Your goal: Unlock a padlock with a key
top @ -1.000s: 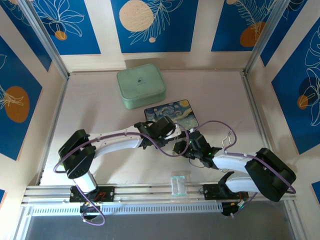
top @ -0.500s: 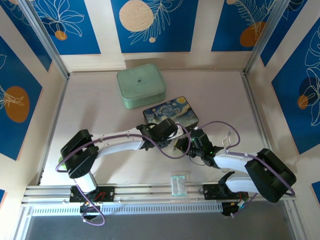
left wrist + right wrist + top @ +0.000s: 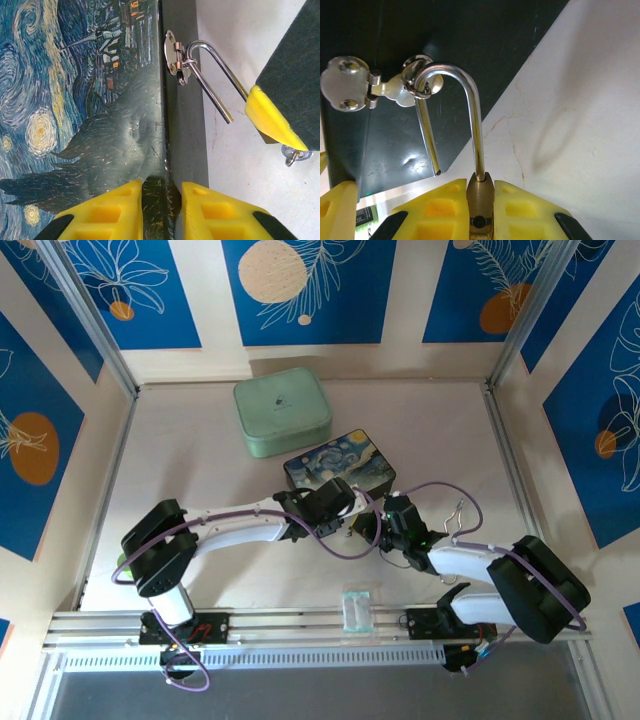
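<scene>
The pale bench (image 3: 200, 470) carries a mint-green case (image 3: 283, 411) towards the back, a painted box (image 3: 340, 466) just in front of it near the middle, a bent wire loop (image 3: 458, 518) right of the box, and a small clear packet (image 3: 357, 608) at the near edge.

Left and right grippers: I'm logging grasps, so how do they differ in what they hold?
The left gripper clamps the box by its edge; the right gripper clamps the padlock by its brass body. The box reaches far past the left gripper; the padlock's body fits within the right gripper's jaws, with its open shackle hooked through the hasp. Both are shut on something.
</scene>
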### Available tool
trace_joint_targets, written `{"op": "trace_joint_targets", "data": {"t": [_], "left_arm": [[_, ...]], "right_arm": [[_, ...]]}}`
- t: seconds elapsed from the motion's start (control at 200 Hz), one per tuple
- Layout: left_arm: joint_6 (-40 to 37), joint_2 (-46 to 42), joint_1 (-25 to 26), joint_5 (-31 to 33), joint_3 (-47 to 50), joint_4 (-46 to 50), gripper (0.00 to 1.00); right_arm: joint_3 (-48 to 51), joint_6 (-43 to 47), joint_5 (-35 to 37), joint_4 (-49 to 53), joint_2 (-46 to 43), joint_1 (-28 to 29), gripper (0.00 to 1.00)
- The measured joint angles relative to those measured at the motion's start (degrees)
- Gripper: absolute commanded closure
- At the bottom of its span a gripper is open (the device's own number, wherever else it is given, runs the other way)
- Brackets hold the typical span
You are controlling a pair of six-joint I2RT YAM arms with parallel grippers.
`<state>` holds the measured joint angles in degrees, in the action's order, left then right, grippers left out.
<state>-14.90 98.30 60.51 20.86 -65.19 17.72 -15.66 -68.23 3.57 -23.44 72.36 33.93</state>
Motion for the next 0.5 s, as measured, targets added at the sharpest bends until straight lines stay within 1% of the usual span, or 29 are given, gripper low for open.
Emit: {"op": "trace_joint_targets", "data": {"t": [0.2, 0.5], "left_arm": [[0.02, -0.46, 0.11, 0.07, 0.63, -0.76, 0.77], [0.02, -0.48, 0.37, 0.13, 0.7, -0.87, 0.78]], "right_arm": [[-0.24, -1.81, 0.0, -0.07, -0.02, -0.39, 0.89], [-0.94, -4.07, -2.1, -1.42, 0.0, -2.69, 0.89]]}}
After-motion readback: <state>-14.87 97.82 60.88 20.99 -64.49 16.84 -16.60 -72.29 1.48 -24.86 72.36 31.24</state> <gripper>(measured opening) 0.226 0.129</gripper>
